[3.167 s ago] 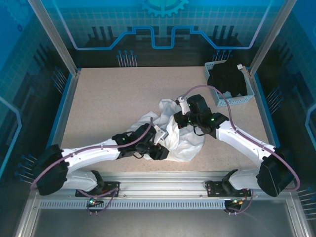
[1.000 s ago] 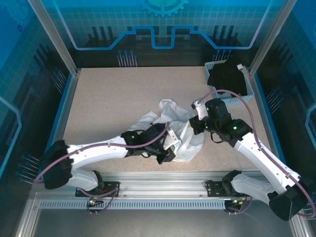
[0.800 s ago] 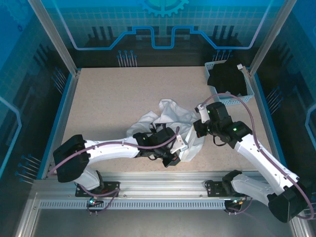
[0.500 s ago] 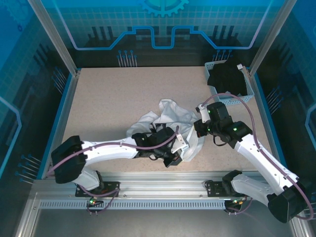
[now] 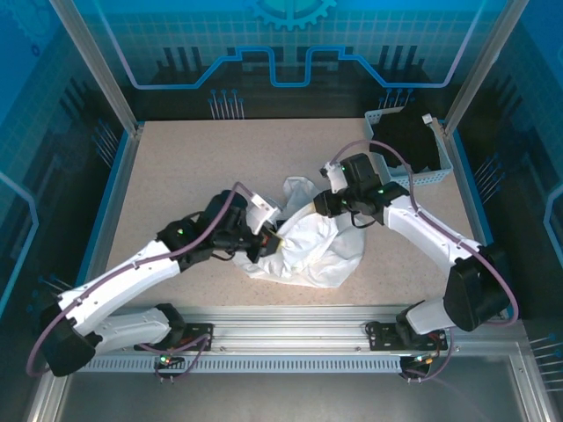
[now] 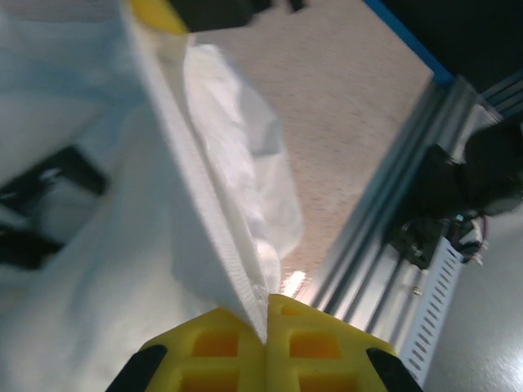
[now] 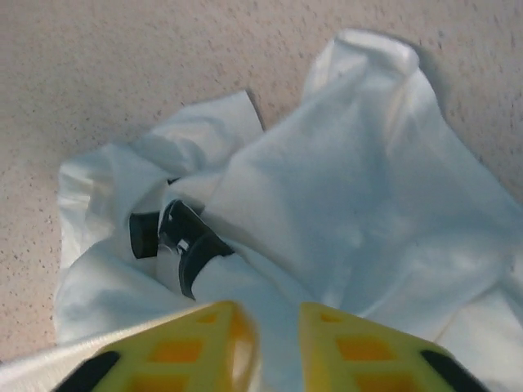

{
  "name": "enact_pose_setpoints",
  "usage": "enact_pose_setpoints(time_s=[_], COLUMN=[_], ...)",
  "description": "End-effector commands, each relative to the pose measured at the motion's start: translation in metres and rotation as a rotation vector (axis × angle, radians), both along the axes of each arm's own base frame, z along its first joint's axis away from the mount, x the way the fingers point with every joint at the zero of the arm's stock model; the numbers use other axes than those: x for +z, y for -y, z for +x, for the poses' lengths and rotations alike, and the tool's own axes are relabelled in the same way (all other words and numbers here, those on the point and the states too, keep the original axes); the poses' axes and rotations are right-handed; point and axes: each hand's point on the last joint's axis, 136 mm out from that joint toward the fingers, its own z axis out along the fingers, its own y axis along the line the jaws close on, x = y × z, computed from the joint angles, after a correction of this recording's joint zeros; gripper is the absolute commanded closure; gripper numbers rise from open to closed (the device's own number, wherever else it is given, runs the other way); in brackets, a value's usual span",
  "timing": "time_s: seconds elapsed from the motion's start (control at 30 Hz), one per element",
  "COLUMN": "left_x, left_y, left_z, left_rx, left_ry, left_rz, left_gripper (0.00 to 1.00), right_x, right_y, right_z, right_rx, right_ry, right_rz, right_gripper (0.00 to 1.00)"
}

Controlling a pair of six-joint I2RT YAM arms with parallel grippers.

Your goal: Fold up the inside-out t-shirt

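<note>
The left claw (image 5: 269, 236) is clamped shut on the shirt (image 5: 317, 251), at the heap's 9 o'clock side. In the left wrist view its yellow tips (image 6: 266, 306) pinch a stitched white edge, and the cloth (image 6: 221, 163) rises taut from them in a ridge. The right claw (image 5: 324, 200) sits at the heap's 12 o'clock. Its wrist view shows the tips (image 7: 278, 327) slightly parted, with cloth (image 7: 359, 204) beyond the gap; no pinch is clear. The shirt is white with black marks, thin and crumpled into a rounded, puffy mound with deep soft folds. It lies just toward 5 o'clock of the centre of the speckled table (image 5: 193, 167).
</note>
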Motion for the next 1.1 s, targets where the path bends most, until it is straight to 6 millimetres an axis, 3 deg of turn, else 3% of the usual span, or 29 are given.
enact_pose_setpoints(time_s=[0.0,0.1,0.17,0.2,0.23,0.33,0.43,0.57,0.73,0.83,0.9,0.97,1.07], left_x=[0.005,0.007,0.010,0.013,0.015,0.025,0.033,0.040,0.042,0.043,0.046,0.051,0.068], left_y=[-0.036,-0.059,-0.076,-0.086,-0.094,-0.119,-0.137,-0.149,-0.153,-0.155,-0.159,-0.166,-0.179], left_z=[0.003,0.014,0.018,0.021,0.022,0.027,0.033,0.039,0.045,0.048,0.051,0.055,0.061], left_rx=[0.113,0.199,0.255,0.283,0.307,0.377,0.439,0.483,0.504,0.516,0.541,0.578,0.647], left_ry=[-0.028,-0.022,-0.020,-0.014,-0.010,0.013,0.037,0.062,0.084,0.098,0.111,0.125,0.162], left_rz=[0.106,0.170,0.211,0.225,0.240,0.274,0.294,0.290,0.281,0.280,0.280,0.276,0.247], left_gripper=[1.00,1.00,1.00,1.00,1.00,1.00,1.00,1.00,1.00,1.00,1.00,1.00,1.00], right_x=[0.057,0.076,0.070,0.060,0.047,0.004,-0.036,-0.076,-0.114,-0.137,-0.142,-0.129,-0.080], right_y=[-0.011,-0.007,0.004,0.014,0.023,0.048,0.059,0.064,0.049,0.039,0.038,0.042,0.055], right_z=[0.005,-0.006,-0.009,-0.008,-0.009,-0.008,-0.009,-0.001,0.009,0.012,0.016,0.021,0.031], right_rx=[0.056,0.053,0.009,-0.030,-0.065,-0.173,-0.219,-0.236,-0.201,-0.188,-0.191,-0.210,-0.258], right_ry=[0.138,0.200,0.202,0.188,0.167,0.089,-0.010,-0.098,-0.207,-0.272,-0.276,-0.229,-0.095], right_rz=[0.138,0.197,0.166,0.125,0.080,-0.032,-0.111,-0.208,-0.215,-0.201,-0.194,-0.183,-0.131], right_gripper=[0.59,0.50,0.46,0.36,0.33,0.31,0.32,0.33,0.36,0.47,0.69,0.86,1.00])
